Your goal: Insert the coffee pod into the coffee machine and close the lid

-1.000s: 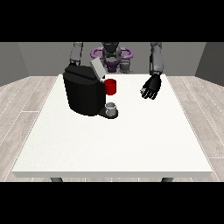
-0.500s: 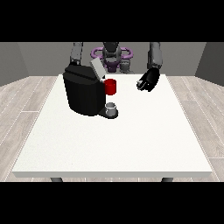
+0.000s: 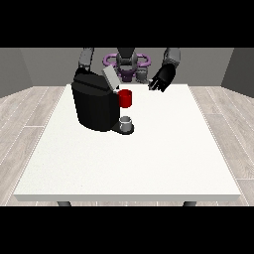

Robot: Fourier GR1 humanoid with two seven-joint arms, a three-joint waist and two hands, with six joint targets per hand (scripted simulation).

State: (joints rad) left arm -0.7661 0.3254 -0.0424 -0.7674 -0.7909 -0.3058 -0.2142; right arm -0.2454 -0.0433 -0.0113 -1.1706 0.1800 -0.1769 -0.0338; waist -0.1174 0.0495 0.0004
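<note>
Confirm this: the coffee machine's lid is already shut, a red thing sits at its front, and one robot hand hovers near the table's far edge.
Not quite. The front view shows the coffee machine with its lid raised, not shut. The rest holds: a red thing at the machine, and the robot hand at the view's right near the table's far edge.

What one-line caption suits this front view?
Hand at the view's right raised beside the black coffee machine, its lid up.

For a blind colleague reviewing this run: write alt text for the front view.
A black coffee machine with its lid raised stands on a white table, a red thing at the machine on its front and a grey thing on its base. The robot's black hand at the view's right hangs above the table's far edge.
</note>
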